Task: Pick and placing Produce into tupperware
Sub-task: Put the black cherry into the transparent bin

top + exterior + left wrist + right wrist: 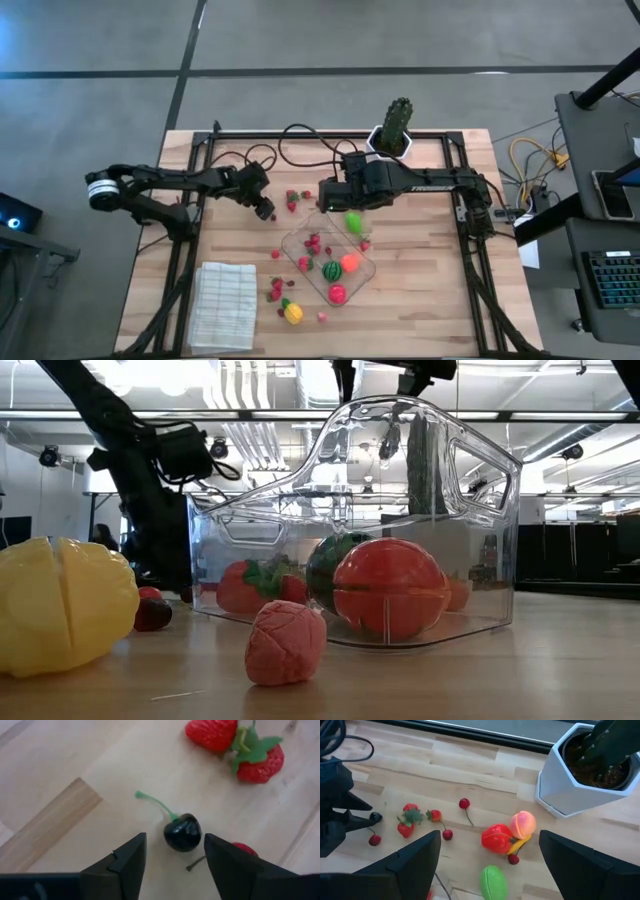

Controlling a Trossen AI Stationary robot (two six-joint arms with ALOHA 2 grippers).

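The left gripper (172, 857) is low over the wooden bench (430, 300), at about nine o'clock from the middle. Its two dark fingers (125, 862) are spread apart, one on each side of a dark cherry (183, 832) with a green stem. The fingers are not touching the cherry, and it lies on the wood. Two red strawberries (235, 742) lie near it on the bench. The right gripper (330, 200) hangs over the twelve o'clock corner of the tupperware (300, 240). Its fingers (407, 865) are wide apart with nothing between them. Below it on the bench are a green fruit (493, 882), a red fruit (496, 839), a peach-colored fruit (522, 824) and some small cherries (464, 803). The clear tupperware sits near the middle of the bench. Inside it are a green striped melon ball (331, 270), an orange piece (350, 264), a pink-red piece (337, 293) and some small red berries (313, 243). More produce is outside the box. A yellow fruit (293, 313) and red berries (275, 290) lie at about seven o'clock from the box, and a small pink piece (322, 317) lies at about six o'clock. A white folded cloth (224, 305) lies at about eight o'clock on the bench. A green cactus (397, 122) in a white pot (560, 785) stands at the twelve o'clock edge.
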